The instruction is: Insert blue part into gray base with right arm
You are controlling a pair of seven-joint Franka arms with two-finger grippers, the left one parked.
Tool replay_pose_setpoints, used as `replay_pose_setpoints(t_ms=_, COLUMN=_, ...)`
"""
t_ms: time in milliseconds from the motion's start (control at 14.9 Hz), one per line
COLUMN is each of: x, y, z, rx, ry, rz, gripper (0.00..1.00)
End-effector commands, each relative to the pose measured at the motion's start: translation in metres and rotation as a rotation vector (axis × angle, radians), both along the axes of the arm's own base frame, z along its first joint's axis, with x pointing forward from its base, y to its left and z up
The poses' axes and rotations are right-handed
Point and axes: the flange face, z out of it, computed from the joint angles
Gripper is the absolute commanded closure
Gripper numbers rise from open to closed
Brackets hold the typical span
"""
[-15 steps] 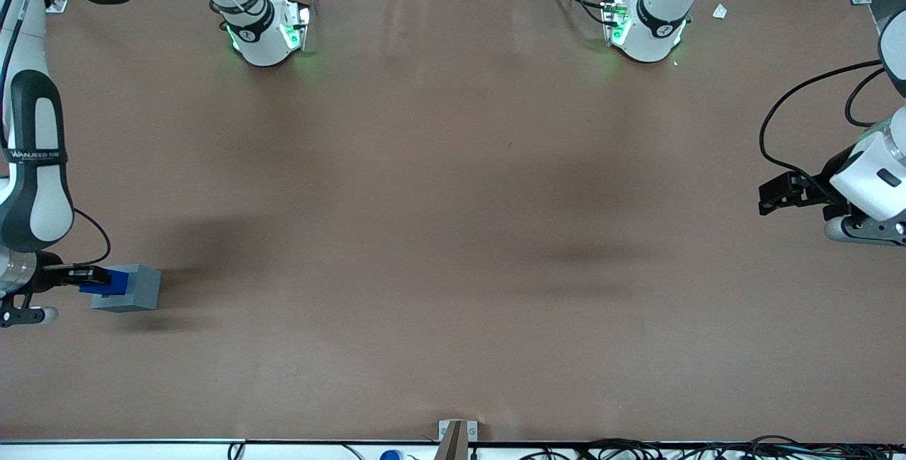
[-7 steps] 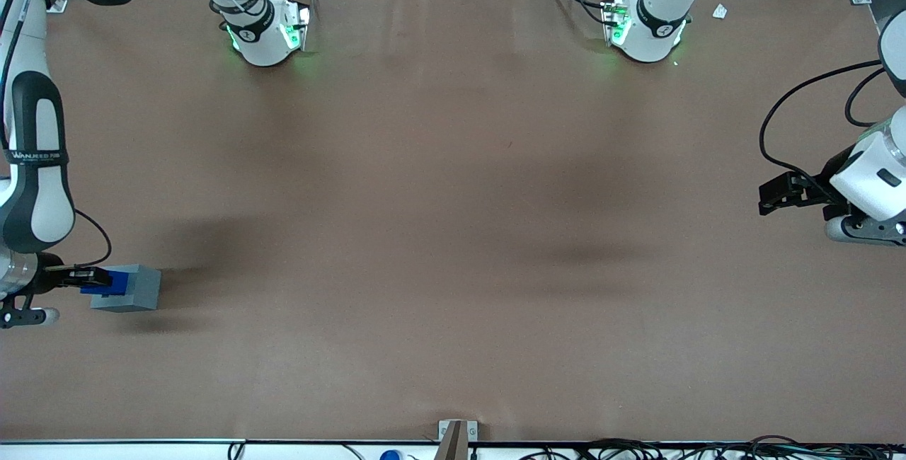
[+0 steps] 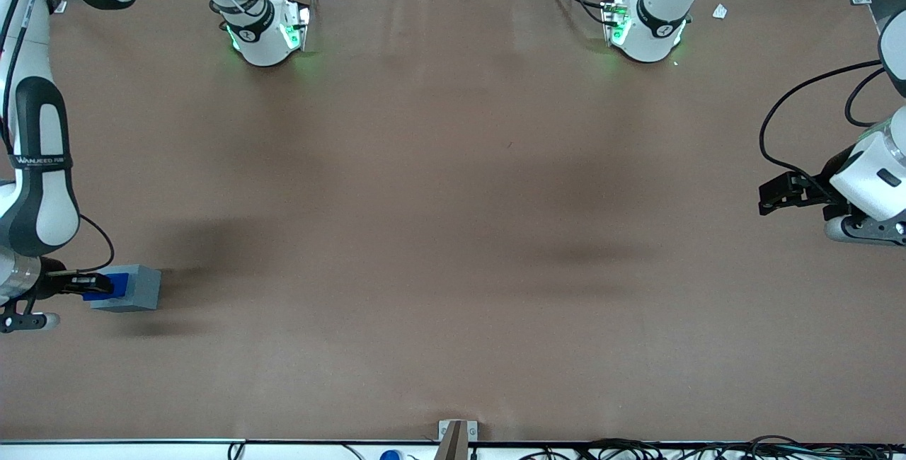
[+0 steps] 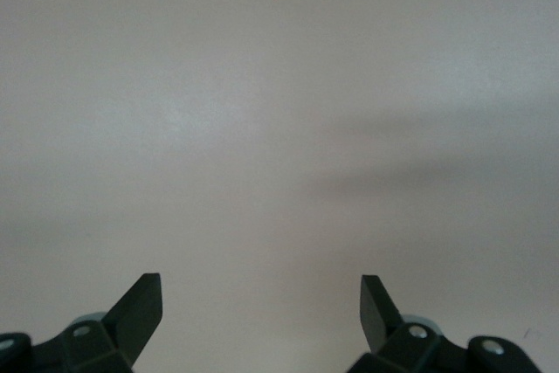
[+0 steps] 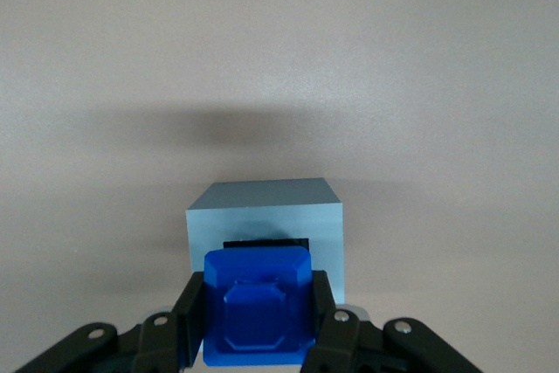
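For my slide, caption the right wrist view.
Gripper shut on the blue part, poised over the gray base's socket.

Brown table covering (image 3: 453, 233) fills view, faint creases, soft dark shadows. Grey strip above table's top edge. Black cables (image 3: 637, 449) along near edge. Even overhead light.

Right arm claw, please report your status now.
Claw shut on small bright-blue plastic block, at the working arm's end of the table. Block over light-gray square plastic base, socket partly visible. Nothing in the way.
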Motion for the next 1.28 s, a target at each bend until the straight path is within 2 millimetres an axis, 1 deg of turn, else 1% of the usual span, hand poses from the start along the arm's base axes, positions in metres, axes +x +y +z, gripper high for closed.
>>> replay_pose_setpoints(t_ms=0, x=-0.006, y=-0.016, z=-0.042, rx=0.016, ry=0.020, rz=-0.002, gripper=1.00)
replay_pose_setpoints(t_ms=134, x=-0.005, y=-0.015, z=-0.042, rx=0.016, ry=0.020, rz=0.000, gripper=1.00)
replay_pose_setpoints(t_ms=470, x=-0.004, y=-0.015, z=-0.034, rx=0.016, ry=0.014, rz=0.013, gripper=1.00)
replay_pose_setpoints(t_ms=604, x=-0.003, y=-0.014, z=-0.025, rx=0.015, ry=0.003, rz=0.013, gripper=1.00)
replay_pose_setpoints(t_ms=739, x=-0.005, y=-0.021, z=-0.023, rx=0.023, ry=0.003, rz=0.003, gripper=1.00)
replay_pose_setpoints(t_ms=806, x=-0.005, y=-0.020, z=-0.022, rx=0.025, ry=0.009, rz=0.008, gripper=1.00)
replay_pose_setpoints(t_ms=873, x=-0.005, y=-0.021, z=-0.019, rx=0.026, ry=0.010, rz=0.009, gripper=1.00)
replay_pose_setpoints(t_ms=940, x=-0.003, y=-0.021, z=-0.009, rx=0.024, ry=0.003, rz=0.010, gripper=1.00)
replay_pose_setpoints(t_ms=1208, x=-0.001, y=-0.016, z=0.004, rx=0.032, ry=0.023, rz=0.016, gripper=1.00)
